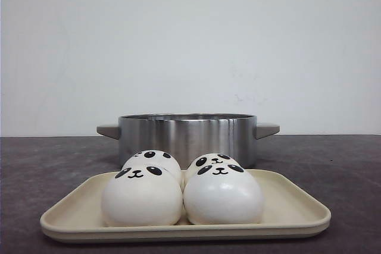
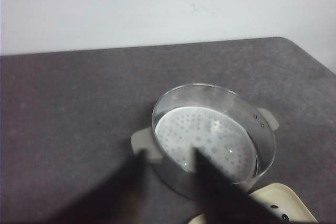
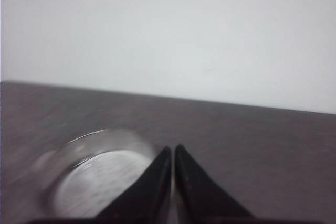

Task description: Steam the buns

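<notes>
Four white panda-faced buns lie on a cream tray (image 1: 297, 215) at the front: front left (image 1: 141, 197), front right (image 1: 223, 197), back left (image 1: 153, 160), back right (image 1: 213, 162). A steel pot (image 1: 187, 135) with grey handles stands just behind the tray. In the left wrist view the pot (image 2: 210, 135) shows a perforated steamer plate inside and holds no buns. My left gripper (image 2: 168, 155) is open and empty, high above the table and back from the pot. My right gripper (image 3: 173, 149) is shut and empty, beside the blurred pot (image 3: 94, 177). Neither gripper shows in the front view.
The dark grey table (image 1: 333, 159) runs to a white wall behind. A corner of the cream tray (image 2: 286, 203) shows next to the pot in the left wrist view. The table's right edge (image 2: 310, 59) shows there too.
</notes>
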Controlling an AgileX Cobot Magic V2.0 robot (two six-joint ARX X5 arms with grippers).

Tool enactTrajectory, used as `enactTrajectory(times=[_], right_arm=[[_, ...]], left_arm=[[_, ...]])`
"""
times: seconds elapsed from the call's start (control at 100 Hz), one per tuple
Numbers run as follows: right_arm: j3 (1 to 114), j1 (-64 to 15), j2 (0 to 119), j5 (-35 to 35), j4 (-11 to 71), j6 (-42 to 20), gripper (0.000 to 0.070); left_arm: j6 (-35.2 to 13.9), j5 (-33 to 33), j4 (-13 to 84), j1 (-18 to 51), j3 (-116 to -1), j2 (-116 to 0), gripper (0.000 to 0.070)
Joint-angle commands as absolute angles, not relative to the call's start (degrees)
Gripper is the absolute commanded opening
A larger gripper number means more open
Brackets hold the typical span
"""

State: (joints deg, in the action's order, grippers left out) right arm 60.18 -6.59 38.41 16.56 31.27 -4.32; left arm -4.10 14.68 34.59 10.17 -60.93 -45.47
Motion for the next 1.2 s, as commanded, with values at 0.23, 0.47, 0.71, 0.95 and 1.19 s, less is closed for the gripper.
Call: enactTrajectory(times=[0.23, 0.47, 0.71, 0.95, 1.19], right_arm=[[61.1, -14.1, 44.1, 20.0, 32.3, -11.9, 0.0564], [61.1, -31.2, 54.8, 11.6, 35.2, -17.3, 0.0564], [61.2, -43.4, 68.6, 4.4, 39.1, -25.2, 0.0563], [61.2, -43.7, 80.3, 9.1, 41.6, -26.6, 0.0544], [61.2, -43.7, 87.7, 8.8, 36.0, -26.6, 0.0518]], left_arm=[[-10.4, 14.6, 38.2, 11.1, -62.3, -46.1, 0.068], [-14.6, 14.6, 39.7, 16.4, -62.3, -46.0, 0.0679], [-14.2, 13.6, 40.1, 22.0, -62.3, -46.0, 0.0678], [-14.0, 11.4, 42.9, 24.8, -62.3, -46.0, 0.0678], [-14.0, 11.4, 43.1, 25.2, -62.3, -46.0, 0.0678]])
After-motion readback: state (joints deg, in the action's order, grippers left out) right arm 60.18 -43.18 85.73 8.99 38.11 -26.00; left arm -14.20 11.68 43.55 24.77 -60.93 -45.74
